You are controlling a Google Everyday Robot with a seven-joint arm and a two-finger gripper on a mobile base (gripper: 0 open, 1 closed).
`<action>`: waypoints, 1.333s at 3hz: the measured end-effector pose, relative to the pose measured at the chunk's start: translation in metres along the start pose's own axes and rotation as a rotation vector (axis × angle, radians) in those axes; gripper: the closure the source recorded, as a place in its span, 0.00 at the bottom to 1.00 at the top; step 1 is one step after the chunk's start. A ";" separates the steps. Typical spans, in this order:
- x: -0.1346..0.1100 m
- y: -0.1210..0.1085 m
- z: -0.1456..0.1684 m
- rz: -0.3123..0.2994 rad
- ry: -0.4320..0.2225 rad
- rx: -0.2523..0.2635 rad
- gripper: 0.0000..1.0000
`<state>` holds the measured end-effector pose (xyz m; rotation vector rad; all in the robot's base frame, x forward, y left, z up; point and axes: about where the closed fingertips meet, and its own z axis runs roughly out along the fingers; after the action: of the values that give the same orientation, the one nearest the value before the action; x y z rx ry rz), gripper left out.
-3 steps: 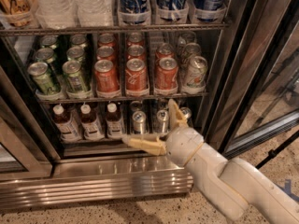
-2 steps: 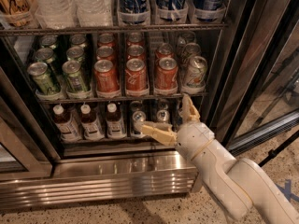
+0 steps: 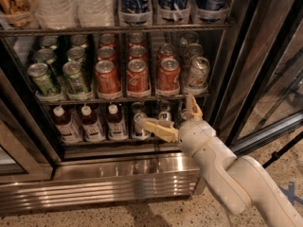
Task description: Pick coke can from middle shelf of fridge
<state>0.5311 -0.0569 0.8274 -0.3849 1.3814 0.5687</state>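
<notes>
Fridge (image 3: 118,176) open; gripper (image 3: 166,111) spread wide below middle shelf (image 3: 123,100), probably staged to rise toward coke can (image 3: 168,74).

The fridge (image 3: 118,178) is viewed by the single camera from close in front and above, tilted downward; the gripper (image 3: 168,110) is framed just below the middle shelf (image 3: 123,100), with its arm (image 3: 236,183) at bottom right.

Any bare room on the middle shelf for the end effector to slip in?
Hardly. The middle shelf front row is packed side by side: green cans, coke cans, silver-white can. Only a thin gap shows between that can and the right door frame. The open end effector sits below the shelf, before the lower rack.
</notes>
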 end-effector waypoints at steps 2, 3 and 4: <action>0.009 -0.013 0.012 -0.033 0.016 0.047 0.00; 0.014 -0.024 0.024 -0.030 0.028 0.080 0.00; 0.018 -0.040 0.052 -0.044 0.032 0.136 0.00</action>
<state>0.5974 -0.0568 0.8153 -0.3148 1.4302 0.4318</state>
